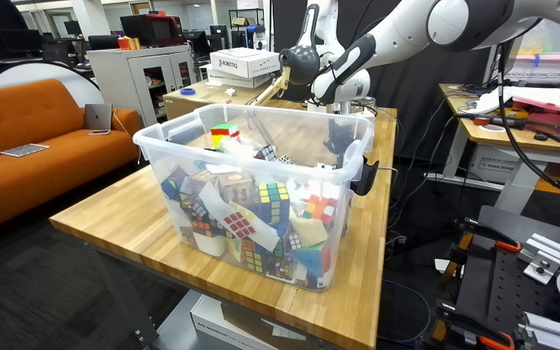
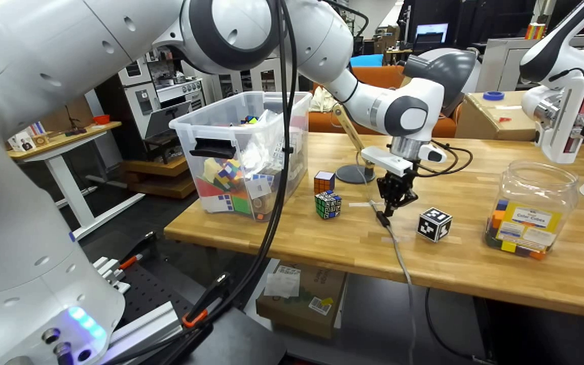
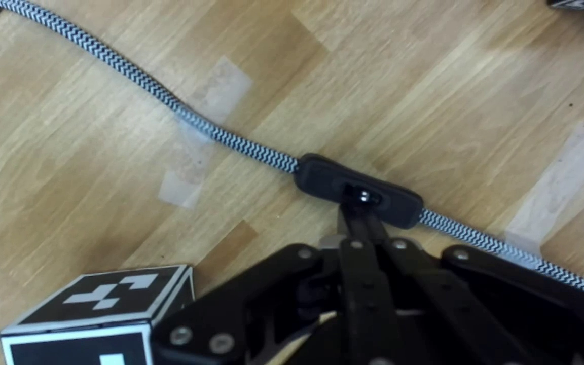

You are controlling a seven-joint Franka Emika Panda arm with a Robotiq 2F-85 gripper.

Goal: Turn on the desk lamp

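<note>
The desk lamp has a dark grey rounded head (image 2: pixel 446 68), a light wooden stem (image 2: pixel 349 126) and a round dark base (image 2: pixel 355 174). Its head (image 1: pixel 299 64) also shows in an exterior view behind the bin. I see no clear glow from it. A black inline switch (image 3: pixel 317 175) sits on a black-and-white braided cord (image 3: pixel 119 63) on the table; the switch (image 2: pixel 382 219) also shows in an exterior view. My gripper (image 3: pixel 360 215) is shut and empty, pointing down, its fingertips at the switch's rocker. Whether they press it I cannot tell. The gripper (image 2: pixel 389 209) stands in front of the lamp base.
A marker cube (image 2: pixel 435 224) sits close beside the gripper. Two puzzle cubes (image 2: pixel 324 181) (image 2: pixel 328 204) stand between the gripper and a clear bin (image 2: pixel 206 121) full of cubes. A clear jar (image 2: pixel 533 172) and another robot arm (image 2: pixel 566 91) are farther along the table (image 2: pixel 322 248).
</note>
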